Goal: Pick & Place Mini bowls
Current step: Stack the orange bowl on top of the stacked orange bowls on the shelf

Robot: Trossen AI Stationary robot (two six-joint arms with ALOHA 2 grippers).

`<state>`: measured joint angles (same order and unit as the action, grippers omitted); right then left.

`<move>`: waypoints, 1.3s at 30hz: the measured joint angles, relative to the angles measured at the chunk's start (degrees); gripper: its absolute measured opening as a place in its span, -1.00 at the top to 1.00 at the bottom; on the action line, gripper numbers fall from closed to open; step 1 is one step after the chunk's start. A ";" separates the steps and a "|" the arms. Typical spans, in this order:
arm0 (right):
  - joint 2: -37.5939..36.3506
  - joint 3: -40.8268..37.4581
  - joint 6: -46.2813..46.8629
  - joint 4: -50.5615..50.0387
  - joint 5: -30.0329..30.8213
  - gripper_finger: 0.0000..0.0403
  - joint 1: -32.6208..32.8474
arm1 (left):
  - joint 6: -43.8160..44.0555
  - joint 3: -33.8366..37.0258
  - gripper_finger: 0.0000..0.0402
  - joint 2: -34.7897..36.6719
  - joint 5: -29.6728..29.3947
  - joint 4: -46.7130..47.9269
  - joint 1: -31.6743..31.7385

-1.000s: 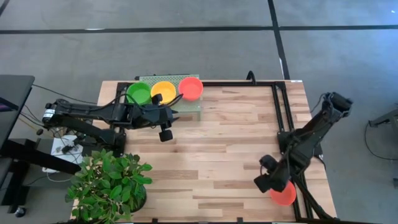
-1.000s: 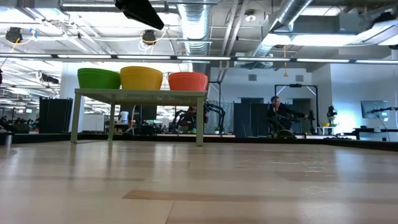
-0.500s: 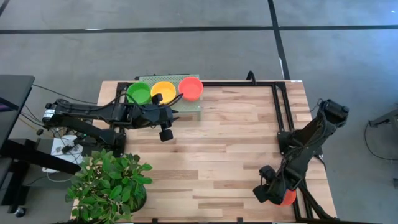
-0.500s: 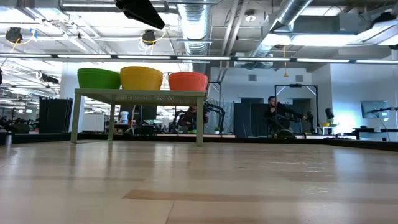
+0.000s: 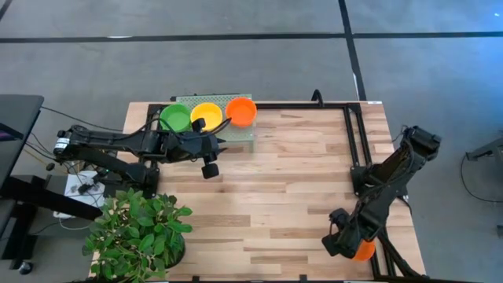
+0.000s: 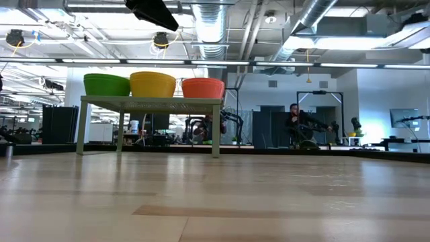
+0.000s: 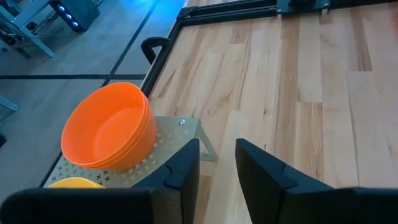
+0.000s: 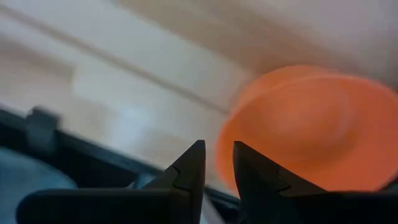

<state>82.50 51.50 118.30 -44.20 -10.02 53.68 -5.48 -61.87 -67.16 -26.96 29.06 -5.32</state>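
Standing rim-up on the pale green rack (image 5: pixel 206 126) at the worktop's (image 5: pixel 283 181) far edge are green (image 5: pixel 175 118), yellow (image 5: pixel 206 115) and orange bowls (image 5: pixel 241 111). The right pincer (image 5: pixel 336 238), fingers narrowly parted, is hovering beside another orange bowl (image 5: pixel 362 250) at the near right corner. The left pincer (image 5: pixel 209 167), narrowly parted too, is hanging near the rack.

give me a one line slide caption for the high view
Right gripper beside an orange bowl at the table's near right corner; left gripper waits by the rack.

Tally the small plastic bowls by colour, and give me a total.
Green round plastic bowl: 1, on the pale green mesh rack.
Yellow round plastic bowl: 1, on the rack.
Red-orange round plastic bowls: 2, one on the rack, one at the table's near right corner under the right gripper.
Total: 4 visible; stacked bowls cannot be ruled out.
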 joint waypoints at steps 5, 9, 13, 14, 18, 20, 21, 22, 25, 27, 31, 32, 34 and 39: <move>0.61 0.07 1.62 -1.73 -0.23 0.61 1.71 | 0.00 0.00 0.48 -0.02 0.02 0.00 0.00; 1.92 0.09 2.61 1.10 -0.24 0.61 1.75 | 0.00 0.00 0.48 -0.02 0.02 0.00 0.00; 3.10 0.09 2.58 1.71 -0.55 0.61 1.03 | 0.01 -0.01 0.47 -0.02 0.02 0.00 0.00; 3.17 0.09 2.46 1.59 -0.55 0.61 1.02 | 0.00 0.00 0.47 -0.02 0.02 0.00 0.00; 3.13 0.09 2.30 -0.10 -0.59 0.61 1.06 | 0.00 0.00 0.47 -0.02 0.02 0.00 0.00; 3.13 0.09 2.63 -0.16 -0.56 0.61 1.06 | 0.06 0.00 0.47 -0.02 0.02 0.00 0.00; 3.13 0.02 2.85 -0.08 -0.55 0.61 1.06 | 0.21 0.00 0.47 -0.02 0.02 0.00 0.00; 3.13 -0.17 3.03 0.01 -0.49 0.61 1.06 | 0.29 -0.01 0.47 -0.02 0.02 0.00 0.00; 3.13 -0.97 3.22 1.13 -0.39 0.61 1.06 | 0.44 0.00 0.47 -0.02 0.02 0.01 0.00; 3.13 -1.34 3.24 3.23 0.40 0.61 0.96 | 0.44 0.00 0.47 -0.02 0.02 0.00 0.00; 3.13 -2.15 3.34 4.08 1.21 0.61 0.95 | 0.44 0.00 0.47 -0.02 0.02 0.02 0.00; 3.13 -2.51 3.51 4.19 1.17 0.61 0.93 | 0.44 0.00 0.47 -0.02 0.02 0.02 0.00; 3.13 -3.45 4.12 4.35 1.05 0.62 1.01 | 0.44 0.00 0.47 -0.02 0.02 0.00 0.00; 3.11 -3.90 3.45 4.60 0.69 0.69 1.36 | 0.44 0.00 0.47 -0.02 0.02 0.00 0.00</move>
<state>85.61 47.59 121.75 -39.60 -9.33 55.03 -5.04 -61.87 -67.18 -26.94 29.06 -5.32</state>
